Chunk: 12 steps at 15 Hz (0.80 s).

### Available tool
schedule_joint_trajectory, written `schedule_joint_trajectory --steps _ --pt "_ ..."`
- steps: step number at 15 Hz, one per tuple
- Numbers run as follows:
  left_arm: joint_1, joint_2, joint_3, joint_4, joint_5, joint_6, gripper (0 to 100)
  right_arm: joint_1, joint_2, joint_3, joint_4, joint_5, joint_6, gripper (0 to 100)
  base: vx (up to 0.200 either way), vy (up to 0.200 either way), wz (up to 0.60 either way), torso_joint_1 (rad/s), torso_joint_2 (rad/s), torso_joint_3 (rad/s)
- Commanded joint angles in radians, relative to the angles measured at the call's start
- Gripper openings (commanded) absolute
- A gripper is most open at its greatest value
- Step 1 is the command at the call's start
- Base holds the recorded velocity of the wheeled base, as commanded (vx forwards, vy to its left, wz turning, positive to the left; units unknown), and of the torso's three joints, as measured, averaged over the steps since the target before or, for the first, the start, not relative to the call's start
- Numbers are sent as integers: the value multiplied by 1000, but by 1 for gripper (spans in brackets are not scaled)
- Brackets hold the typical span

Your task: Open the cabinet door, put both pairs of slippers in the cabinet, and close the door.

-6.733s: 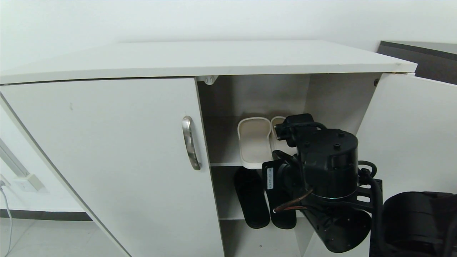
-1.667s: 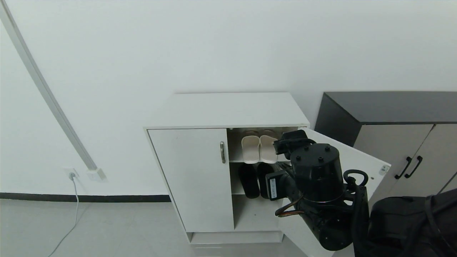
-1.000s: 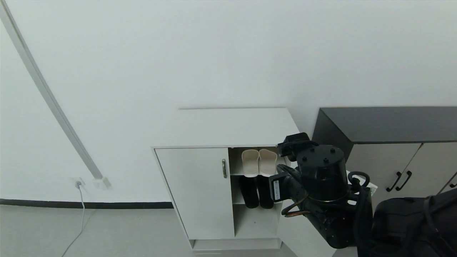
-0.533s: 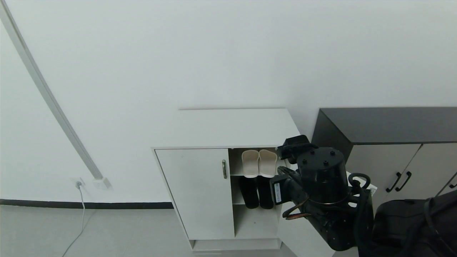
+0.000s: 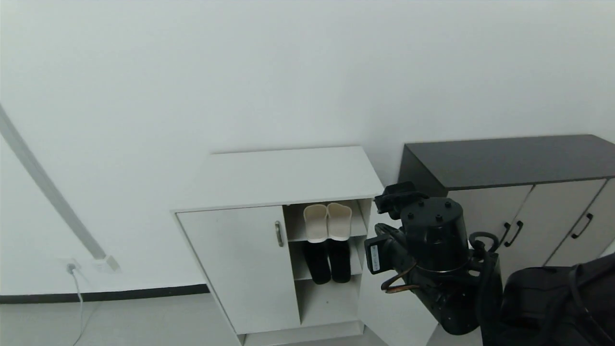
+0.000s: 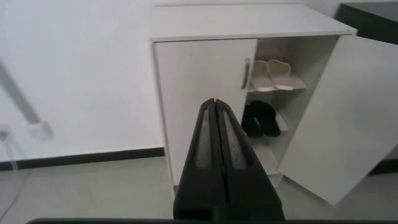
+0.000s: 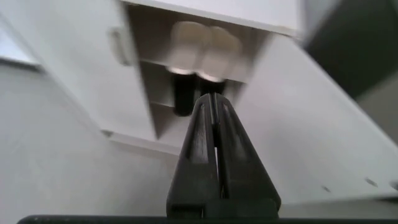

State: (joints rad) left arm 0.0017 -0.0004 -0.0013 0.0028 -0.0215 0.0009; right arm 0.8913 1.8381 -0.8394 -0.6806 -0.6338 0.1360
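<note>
The white cabinet [image 5: 283, 173] stands against the wall with its left door [image 5: 240, 269] closed and its right door [image 6: 348, 118] swung open. A cream pair of slippers [image 5: 327, 221] lies on the upper shelf, toes outward. A black pair of slippers [image 5: 328, 262] lies on the shelf below. My right arm [image 5: 432, 250] hangs in front of the open door, some way from the shelves. The right gripper [image 7: 212, 97] is shut and empty, pointing at the open compartment. The left gripper [image 6: 215, 102] is shut and empty too, held well back from the cabinet.
A dark-topped cabinet [image 5: 504, 158] with black handles stands right beside the white one. A wall socket with a cable [image 5: 72, 269] and a slanted conduit [image 5: 43, 187] are at the left. Bare grey floor [image 6: 93, 193] lies in front.
The head view has pulled far back from the cabinet and lately swung to the right. Both pairs of slippers stay on their shelves and the right door stays open.
</note>
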Motion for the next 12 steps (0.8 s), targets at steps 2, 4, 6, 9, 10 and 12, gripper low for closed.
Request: schedule_joint_trajectory --steps 2,4,6,9,10,12 --pt "0 0 0 0 0 1 0 -28 0 -6 -7 2 -7 0 0 0 -300 1 -1 1" --pt "0 0 0 0 0 -1 0 -41 4 2 -50 2 -35 0 0 0 0 0 0 0" --pt "0 0 0 0 0 1 0 -49 7 3 -66 3 -39 0 0 0 0 0 0 0" --pt "0 0 0 0 0 -1 0 -75 32 3 -80 8 -38 0 0 0 0 0 0 0" --pt "0 0 0 0 0 -1 0 -80 35 3 -86 11 -41 0 0 0 0 0 0 0" --pt "0 0 0 0 0 -1 0 -83 49 2 -86 11 -41 0 -200 0 0 0 0 0"
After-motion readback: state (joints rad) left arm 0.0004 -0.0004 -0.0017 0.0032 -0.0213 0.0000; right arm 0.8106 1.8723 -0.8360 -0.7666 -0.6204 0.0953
